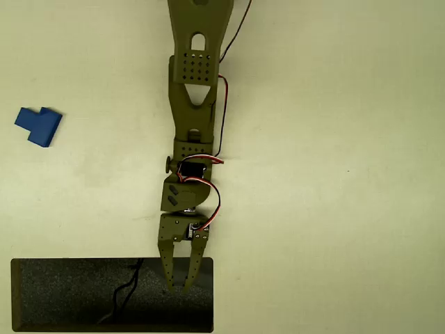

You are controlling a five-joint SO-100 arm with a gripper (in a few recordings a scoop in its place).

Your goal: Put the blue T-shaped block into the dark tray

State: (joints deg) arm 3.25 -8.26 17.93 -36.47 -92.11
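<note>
We're looking straight down in the overhead view, and the dark tray (pixel 69 296) is our landmark, lying long and flat along the bottom edge of the picture on the pale table (pixel 334 174). Inside it we can make out a thin dark squiggly line (pixel 124 292) running across the speckled floor.

The olive-green arm (pixel 193 104) reaches down from the top of the picture toward the tray, red and black wires (pixel 221 118) looping along its side. Its gripper (pixel 182 284) hangs over the tray's right-hand part, tips just past the upper rim. The two fingers meet almost at a point, only a narrow sliver between them, and we see nothing held there.

And the blue T-shaped block (pixel 39 126)? It's well apart from the tray, up above the tray's left end, lying flat on the bare table near the picture's left edge. It's well apart from the gripper too, off to the gripper's upper left.
</note>
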